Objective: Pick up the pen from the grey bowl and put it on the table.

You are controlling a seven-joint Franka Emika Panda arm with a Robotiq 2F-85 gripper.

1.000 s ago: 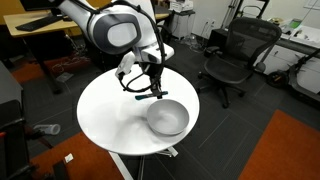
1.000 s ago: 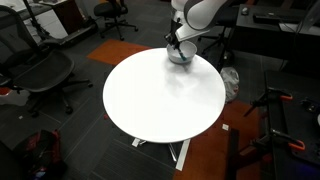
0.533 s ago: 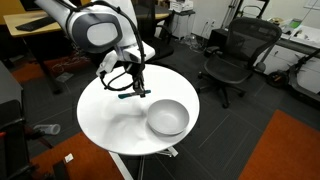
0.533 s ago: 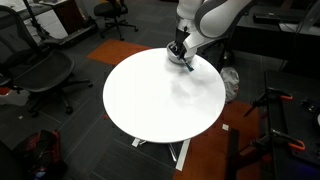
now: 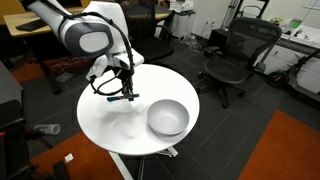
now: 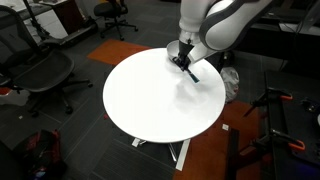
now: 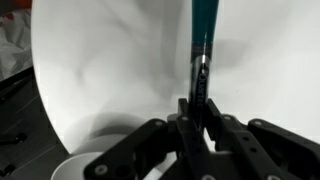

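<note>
Pinching the pen (image 7: 203, 45) by its dark middle between the narrowed jaws of the gripper (image 7: 198, 110), teal shaft pointing ahead over the table (image 7: 100, 60), likely staged for set-down. Behind and aside, well apart: the grey bowl (image 5: 167, 117), nothing visible inside. Pen tip cropped in wrist view; height over tabletop unclear.

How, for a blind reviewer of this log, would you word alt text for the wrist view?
The gripper, jaws shut on a teal-blue pen, holds it over the white table, which fills most of the frame. A pale curved rim, likely the grey bowl, shows at the lower left.
</note>
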